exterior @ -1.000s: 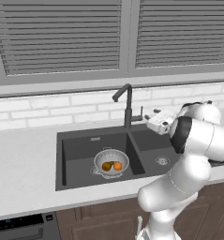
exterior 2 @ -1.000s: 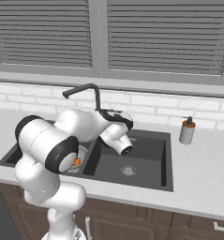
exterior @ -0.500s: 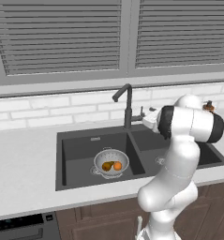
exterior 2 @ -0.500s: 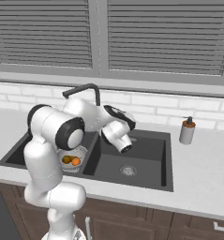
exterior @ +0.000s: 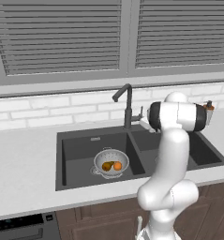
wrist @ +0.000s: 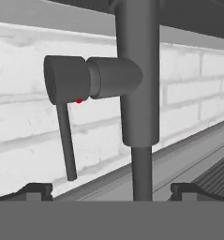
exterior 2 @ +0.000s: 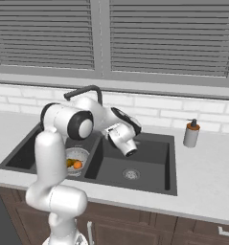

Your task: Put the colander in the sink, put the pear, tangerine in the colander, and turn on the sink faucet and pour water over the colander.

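Hand view puts you right up against the sink faucet (wrist: 136,93): its upright stem fills the centre of the frame, and the side lever (wrist: 66,140) sits to the left of it. The lever's round hub (wrist: 66,79) sticks out sideways from the stem at upper left, and the thin lever rod hangs down from the hub toward lower left, long axis nearly parallel to the stem. Your gripper (wrist: 111,190) has its two dark fingertips (wrist: 36,190) low in the frame, spread wide with nothing between them; the stem rises in the gap and the rod's tip ends just above and inside the left fingertip.

That is the relation your coming move turns on, as I judge it: the lever lies up and to the left of the hand's centre line, while the stem, not the lever, is centred. You likely need to shift left before pushing the rod.

In the left base view the colander (exterior: 111,162) sits in the left basin of the sink (exterior: 73,154), left of centre, with the pear (exterior: 106,166) and the tangerine (exterior: 117,165) side by side inside it. The faucet's spout angles up and to the left over that basin. No water is visible, so turning the faucet on looks like the step left.
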